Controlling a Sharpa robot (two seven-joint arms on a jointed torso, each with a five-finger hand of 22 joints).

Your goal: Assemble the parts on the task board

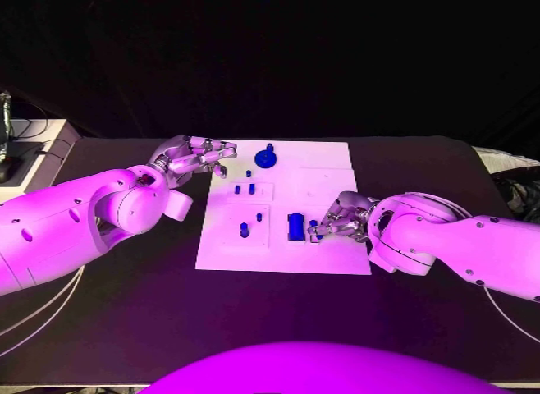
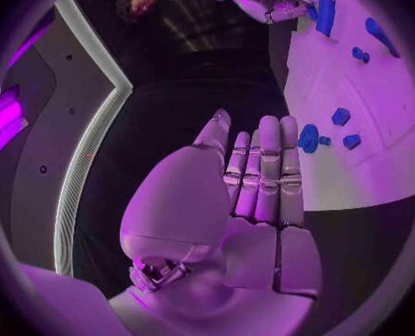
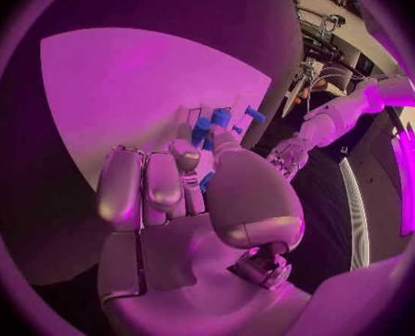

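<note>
Right hand (image 1: 337, 220) sits at the board (image 1: 329, 185), fingers curled beside a blue block (image 1: 296, 226); whether they clamp it, I cannot tell. Left hand (image 1: 197, 156) hovers, fingers apart. Next likely: seating that block squarely.

i see the task board (image 1: 329, 176) in the middle of the tabletop (image 1: 459, 312). my left hand (image 1: 197, 156) hangs at the board's far left corner, fingers apart, holding nothing. my right hand (image 1: 336, 220) sits over the board's right half, blocking it, fingers curled just beside a tall blue part (image 1: 295, 226). small blue parts (image 1: 253, 190) dot the left half. the far right corner lies bare.
</note>
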